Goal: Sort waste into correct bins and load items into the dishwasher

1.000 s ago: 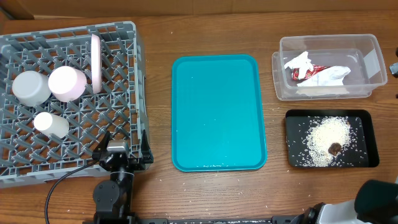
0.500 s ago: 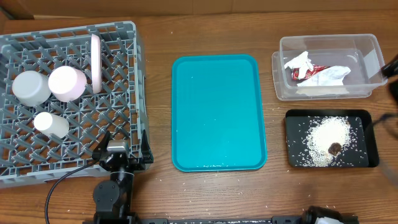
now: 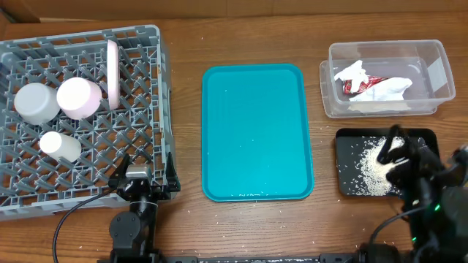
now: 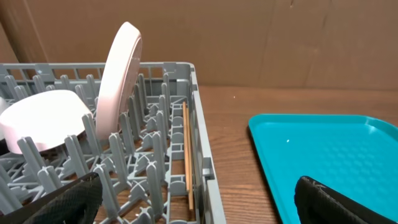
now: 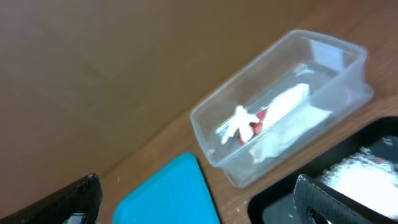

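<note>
The grey dish rack [image 3: 88, 36] stands at the left and holds an upright plate [image 3: 112, 71], a pink-bottomed bowl [image 3: 79, 97], a pale bowl [image 3: 35, 102] and a small white cup [image 3: 60, 146]. My left gripper [image 3: 146, 172] is open and empty at the rack's front right corner; its view shows the plate [image 4: 118, 81] and a bowl [image 4: 43, 118]. The clear tub [image 3: 384, 45] holds the white napkin [image 3: 387, 89] and red wrapper [image 3: 362, 85]. My right gripper [image 3: 401, 153] is open and empty above the black tray [image 3: 347, 142] of rice [image 3: 369, 172]. The brown scrap is hidden.
The teal tray [image 3: 256, 131] lies bare in the middle, between rack and bins. It also shows in the left wrist view [image 4: 336, 149] and right wrist view [image 5: 168, 193]. A thin wooden stick [image 4: 186, 155] lies along the rack's right wall. Cardboard walls close the back.
My right gripper has come into the overhead view from the right edge and now hangs over the black tray, covering part of the rice. The left arm has not moved.
</note>
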You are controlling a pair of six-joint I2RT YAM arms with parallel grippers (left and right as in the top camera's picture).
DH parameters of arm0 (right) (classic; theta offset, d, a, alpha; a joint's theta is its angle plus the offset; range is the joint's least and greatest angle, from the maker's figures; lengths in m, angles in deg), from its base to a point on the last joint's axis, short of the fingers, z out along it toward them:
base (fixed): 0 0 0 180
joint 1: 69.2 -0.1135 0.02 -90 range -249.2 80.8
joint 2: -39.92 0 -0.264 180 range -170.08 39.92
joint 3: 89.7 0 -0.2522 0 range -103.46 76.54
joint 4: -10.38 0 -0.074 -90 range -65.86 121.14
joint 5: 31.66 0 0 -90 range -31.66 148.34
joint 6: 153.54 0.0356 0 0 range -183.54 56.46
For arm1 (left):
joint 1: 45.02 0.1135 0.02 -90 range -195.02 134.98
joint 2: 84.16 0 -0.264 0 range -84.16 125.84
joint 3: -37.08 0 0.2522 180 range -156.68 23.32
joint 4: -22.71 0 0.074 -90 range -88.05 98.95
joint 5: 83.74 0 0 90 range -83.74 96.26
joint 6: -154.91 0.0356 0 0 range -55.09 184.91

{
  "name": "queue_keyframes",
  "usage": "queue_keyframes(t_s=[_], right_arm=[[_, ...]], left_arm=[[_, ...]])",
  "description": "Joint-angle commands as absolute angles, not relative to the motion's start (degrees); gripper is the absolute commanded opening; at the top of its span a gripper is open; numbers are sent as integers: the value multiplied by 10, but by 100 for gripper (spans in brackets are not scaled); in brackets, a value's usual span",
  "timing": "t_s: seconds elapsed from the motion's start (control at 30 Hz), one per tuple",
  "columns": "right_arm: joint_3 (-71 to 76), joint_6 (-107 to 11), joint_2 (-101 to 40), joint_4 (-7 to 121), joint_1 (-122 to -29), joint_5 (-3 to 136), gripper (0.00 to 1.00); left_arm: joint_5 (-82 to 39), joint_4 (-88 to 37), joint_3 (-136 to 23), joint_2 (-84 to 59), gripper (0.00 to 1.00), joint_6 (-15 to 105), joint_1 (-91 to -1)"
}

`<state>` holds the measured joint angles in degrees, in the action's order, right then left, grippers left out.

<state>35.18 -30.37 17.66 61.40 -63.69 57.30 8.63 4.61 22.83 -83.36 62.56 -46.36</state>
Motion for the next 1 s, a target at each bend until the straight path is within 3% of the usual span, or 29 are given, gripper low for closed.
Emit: queue_keyframes(t_s=[0.0, 0.2, 0.67, 0.97], right_arm=[[433, -310, 231, 561, -641, 630, 100], [602, -311, 321, 425, -676, 659, 100], [746, -364, 398, 288, -703, 645, 100], [761, -534, 398, 285, -703, 646, 100]], left_arm=[[83, 47, 231, -839, 100, 637, -459], [83, 47, 231, -839, 100, 636, -459], [83, 47, 231, -839, 100, 637, -459], [83, 47, 231, -839, 100, 636, -459]])
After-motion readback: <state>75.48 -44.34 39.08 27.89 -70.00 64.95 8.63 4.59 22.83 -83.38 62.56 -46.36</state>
